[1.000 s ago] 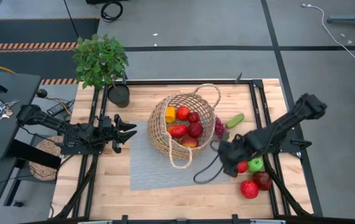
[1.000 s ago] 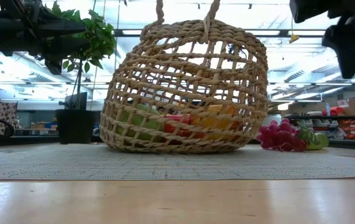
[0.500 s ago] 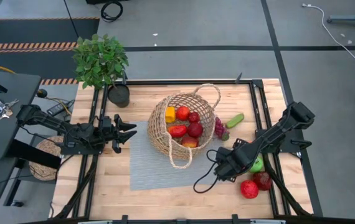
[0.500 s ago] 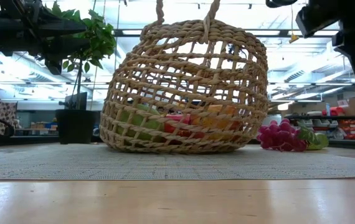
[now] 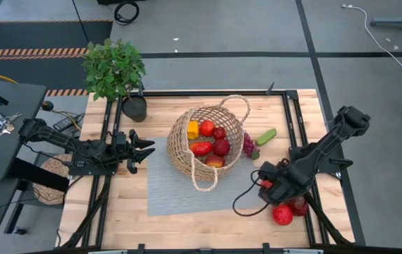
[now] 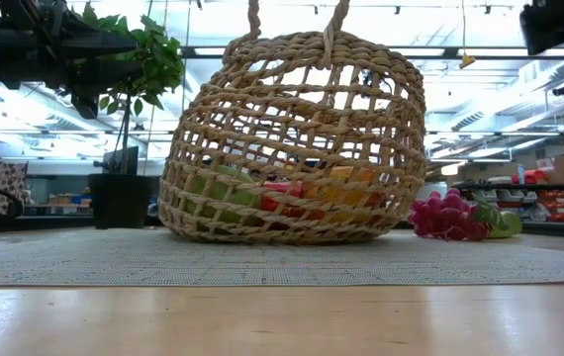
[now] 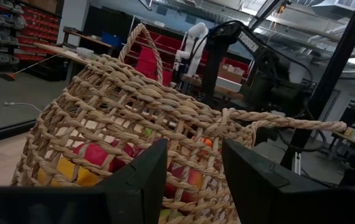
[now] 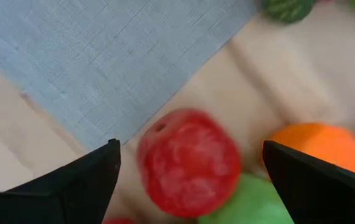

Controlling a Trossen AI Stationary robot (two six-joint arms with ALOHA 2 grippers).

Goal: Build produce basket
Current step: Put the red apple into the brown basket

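Observation:
The tan wicker basket (image 5: 204, 141) stands on a grey mat (image 5: 167, 187) and holds several red, yellow and orange pieces of produce. Purple grapes (image 5: 248, 144) and a green cucumber (image 5: 265, 135) lie on the table to its right. My right gripper (image 5: 266, 185) hangs open over the fruit near the table's right near corner. In the right wrist view its fingers stand on either side of a red apple (image 8: 187, 168), with a green apple (image 8: 240, 202) and an orange (image 8: 317, 149) beside it. My left gripper (image 5: 142, 149) waits open, left of the basket (image 7: 165, 130).
A potted plant (image 5: 116, 70) stands at the far left corner. A red fruit (image 5: 282, 214) and a dark red one (image 5: 299, 206) lie by the right rail. A black cable (image 5: 247, 202) loops on the wood beside my right gripper. Bare wood lies along the near edge.
My right gripper has dipped toward the near edge, then swung toward the table's right over the loose fruit. Its arm now covers the green apple in the high view. In the low view the arm has slid out to the right. The basket and the left arm have kept still.

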